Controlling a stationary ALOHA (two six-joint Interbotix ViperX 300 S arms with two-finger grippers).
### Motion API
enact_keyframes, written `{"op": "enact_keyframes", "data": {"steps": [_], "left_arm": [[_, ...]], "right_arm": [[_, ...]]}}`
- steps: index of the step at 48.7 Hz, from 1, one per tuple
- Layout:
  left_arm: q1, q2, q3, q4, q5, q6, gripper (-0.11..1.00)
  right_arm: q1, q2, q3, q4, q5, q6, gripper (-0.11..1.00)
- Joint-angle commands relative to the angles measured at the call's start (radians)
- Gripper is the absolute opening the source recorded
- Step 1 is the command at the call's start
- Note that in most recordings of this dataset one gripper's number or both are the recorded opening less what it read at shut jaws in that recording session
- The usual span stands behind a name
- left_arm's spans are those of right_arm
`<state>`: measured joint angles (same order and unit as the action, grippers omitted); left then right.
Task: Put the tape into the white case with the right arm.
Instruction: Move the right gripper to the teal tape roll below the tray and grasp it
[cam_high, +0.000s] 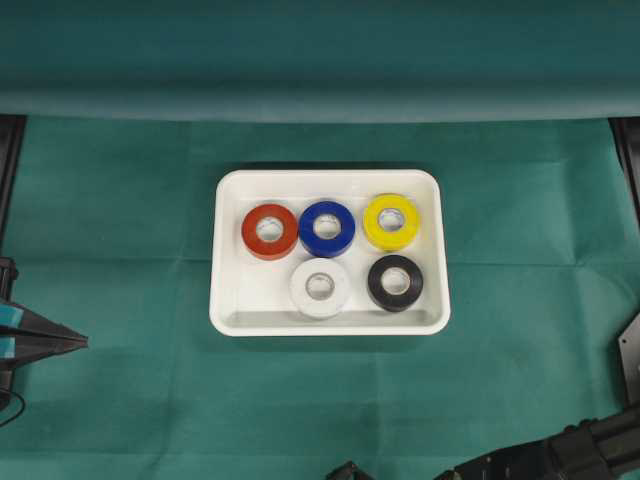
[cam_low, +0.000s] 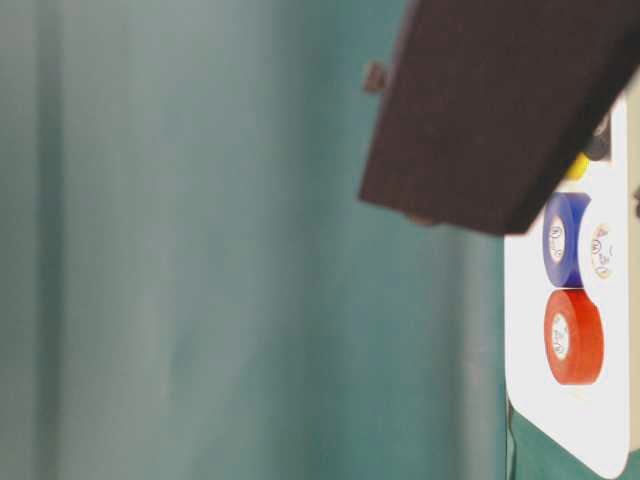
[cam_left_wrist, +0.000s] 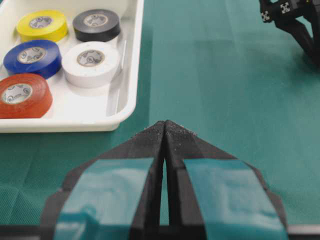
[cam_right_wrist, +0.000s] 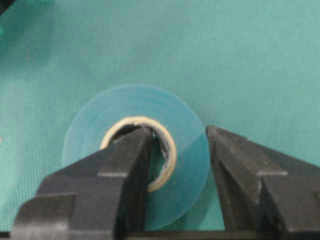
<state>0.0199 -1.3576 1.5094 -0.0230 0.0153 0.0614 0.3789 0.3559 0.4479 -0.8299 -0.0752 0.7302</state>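
The tape (cam_right_wrist: 87, 137) is a pale teal roll with a cream core, lying flat on the green cloth; only the right wrist view shows it. My right gripper (cam_right_wrist: 179, 131) is shut on the tape's wall, one finger (cam_right_wrist: 131, 160) down inside the core and the other against the outer rim. The right arm (cam_high: 565, 452) reaches in at the bottom right of the overhead view. The white case (cam_high: 228, 300) sits mid-table, apart from both grippers. My left gripper (cam_high: 78, 343), with teal strips, rests shut and empty at the left edge; its tips (cam_left_wrist: 165, 125) meet.
Inside the case lie red (cam_high: 269, 231), blue (cam_high: 327, 228), yellow (cam_high: 391, 221), white (cam_high: 320, 288) and black (cam_high: 395, 283) rolls; its front left corner is bare. A dark block (cam_low: 490, 110) fills the upper part of the table-level view. A rolled green backdrop (cam_high: 320, 60) runs along the back.
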Motion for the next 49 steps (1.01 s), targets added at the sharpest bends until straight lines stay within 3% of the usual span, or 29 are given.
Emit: {"op": "enact_keyframes", "data": {"steps": [1, 26, 49], "left_arm": [[0.002, 0.008, -0.011, 0.0, -0.005, 0.0, 0.0], [0.003, 0.008, -0.011, -0.002, -0.006, 0.0, 0.0], [0.002, 0.008, -0.011, -0.002, -0.005, 0.002, 0.0]], "right_arm": [[-0.006, -0.032, -0.012, 0.0, 0.002, -0.002, 0.04], [-0.002, -0.106, -0.014, 0.0, 0.012, -0.003, 0.01], [0.005, -0.195, -0.017, 0.0, 0.178, -0.008, 0.0]]}}
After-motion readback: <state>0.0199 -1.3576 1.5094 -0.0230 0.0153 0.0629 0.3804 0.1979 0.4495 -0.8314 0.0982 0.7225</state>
